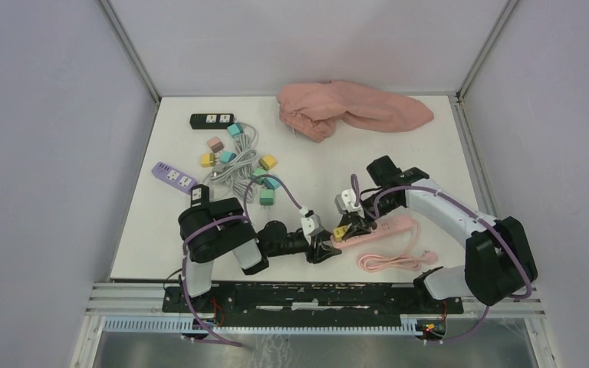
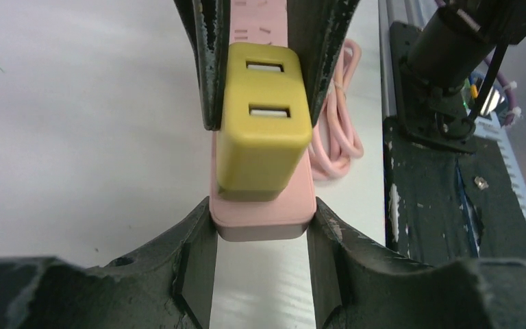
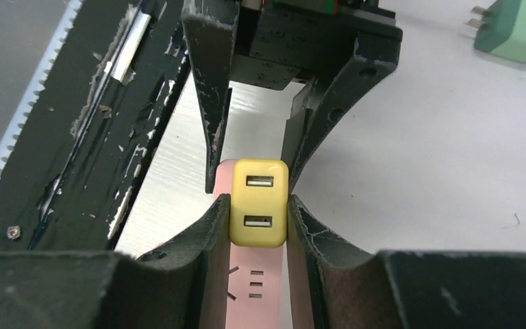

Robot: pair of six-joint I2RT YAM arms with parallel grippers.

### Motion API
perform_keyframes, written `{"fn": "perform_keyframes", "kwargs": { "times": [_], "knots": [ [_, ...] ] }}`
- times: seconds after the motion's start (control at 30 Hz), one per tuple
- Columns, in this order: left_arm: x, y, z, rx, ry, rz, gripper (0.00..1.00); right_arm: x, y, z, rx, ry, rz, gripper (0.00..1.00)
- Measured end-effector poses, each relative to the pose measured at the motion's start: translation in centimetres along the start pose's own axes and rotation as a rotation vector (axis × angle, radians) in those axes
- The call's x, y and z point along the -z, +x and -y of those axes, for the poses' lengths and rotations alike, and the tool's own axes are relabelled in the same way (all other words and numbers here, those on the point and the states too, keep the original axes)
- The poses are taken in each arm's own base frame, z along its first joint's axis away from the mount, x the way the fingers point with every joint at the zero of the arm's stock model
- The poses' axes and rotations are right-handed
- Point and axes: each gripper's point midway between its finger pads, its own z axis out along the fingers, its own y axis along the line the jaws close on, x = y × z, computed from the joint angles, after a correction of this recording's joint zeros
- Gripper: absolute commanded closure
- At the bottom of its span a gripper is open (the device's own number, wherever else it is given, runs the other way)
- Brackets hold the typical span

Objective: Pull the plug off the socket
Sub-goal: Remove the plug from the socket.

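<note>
White bench (image 1: 445, 153) between grey walls (image 1: 46, 153) carries everything. Nearest you, lower middle of the top view, a coiled pink cable (image 1: 387, 262) lies loose. Just beyond it, your left hand (image 1: 324, 247) is clamped on the end of the pink plastic power strip (image 1: 380, 228), pinning it so it cannot lift. Your right hand (image 1: 350, 224), facing it, is clenched on the square yellow plastic plug (image 1: 340, 231), which sits seated in the strip's end socket. Pull straight along the pins, I judge. Farther off, upper left, spare coloured plugs (image 1: 268, 162) and grey cords (image 1: 238, 175) lie heaped; a pink cloth (image 1: 353, 111) rests at the far edge.
</note>
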Motion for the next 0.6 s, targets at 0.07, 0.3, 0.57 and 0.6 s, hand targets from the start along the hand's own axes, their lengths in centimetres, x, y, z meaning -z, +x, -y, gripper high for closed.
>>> {"fn": "perform_keyframes", "kwargs": {
  "times": [0.07,0.3,0.57,0.6],
  "knots": [
    [0.4,1.3,0.0,0.014,-0.001,-0.04,0.97,-1.2,0.4,0.2,-0.048,0.028,-0.033,1.0],
    [0.4,1.2,-1.7,0.019,-0.048,-0.04,0.97,-0.2,0.9,2.9,-0.32,0.21,0.044,1.0],
    [-0.5,-0.4,-1.0,0.001,-0.002,0.014,0.97,1.5,0.1,0.5,-0.02,0.076,0.013,1.0],
    [-0.4,-0.2,-0.8,0.002,0.005,0.007,0.97,1.1,0.0,0.2,0.018,0.036,0.002,1.0]
  ]
}}
